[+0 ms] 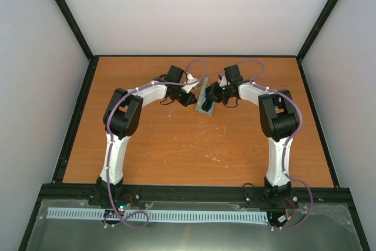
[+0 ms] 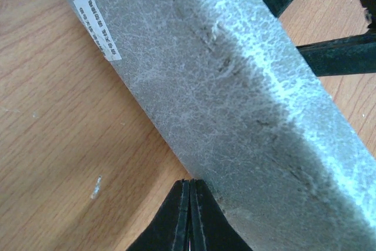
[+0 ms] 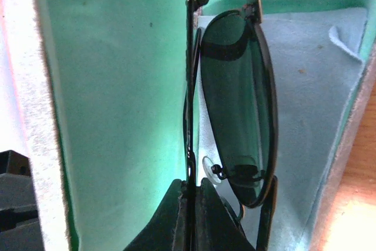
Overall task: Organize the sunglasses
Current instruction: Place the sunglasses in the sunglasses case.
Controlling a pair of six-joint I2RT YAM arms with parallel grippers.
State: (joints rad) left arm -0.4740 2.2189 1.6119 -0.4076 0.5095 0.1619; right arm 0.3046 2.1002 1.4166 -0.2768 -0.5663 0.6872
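Our left tool [image 2: 190, 185] is clenched, fingers pressed flat together, its tip at the grey case's [image 2: 235, 98] outer wall on the counter [image 2: 59, 145]. Our right tool [image 3: 189, 187] pinches a temple of the sunglasses [image 3: 238, 98], which are inside the open case over the pale blue cloth [image 3: 311, 86].

Grey case [image 2: 235, 86], green lining [image 3: 117, 86], black sunglasses [image 3: 241, 104]

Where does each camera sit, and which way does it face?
Top: above and behind the bases, looking down on the table; left arm and right arm meet at the case.
Left wrist: facing the case's grey outside; left gripper shut at the bottom.
Right wrist: facing into the open case; right gripper shut on the sunglasses.
All share the case.
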